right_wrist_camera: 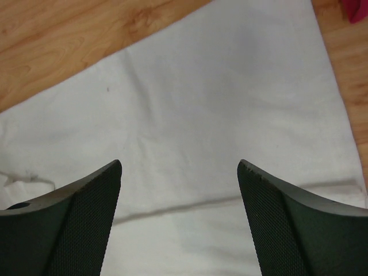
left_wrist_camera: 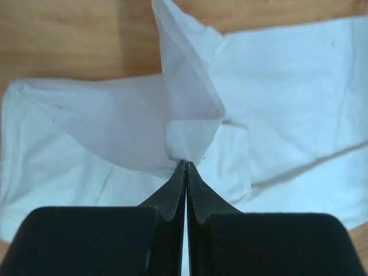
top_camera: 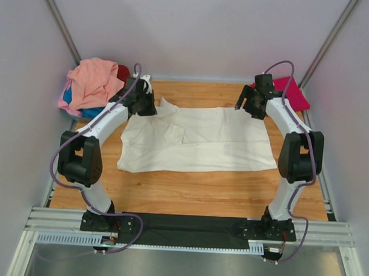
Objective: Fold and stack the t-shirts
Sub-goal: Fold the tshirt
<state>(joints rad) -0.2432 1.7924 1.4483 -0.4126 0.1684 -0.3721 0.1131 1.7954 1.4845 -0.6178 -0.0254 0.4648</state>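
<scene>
A cream-white t-shirt [top_camera: 199, 141] lies spread across the middle of the wooden table, partly folded. My left gripper [top_camera: 143, 102] is at its far left corner, shut on a pinch of the white cloth [left_wrist_camera: 190, 138] that rises in a peak from the fingertips. My right gripper [top_camera: 247, 105] hovers over the shirt's far right corner, open, with only flat white cloth [right_wrist_camera: 230, 103] showing between its fingers [right_wrist_camera: 98, 201]. A salmon-pink t-shirt [top_camera: 92, 81] tops a heap at the far left, over a blue one [top_camera: 88, 112] and a red one [top_camera: 122, 72]. A magenta t-shirt [top_camera: 293, 93] lies at the far right.
Bare wooden table [top_camera: 189, 189] shows in front of the white shirt. Grey walls close in the back and sides. The arms' black base plate [top_camera: 187, 223] runs along the near edge.
</scene>
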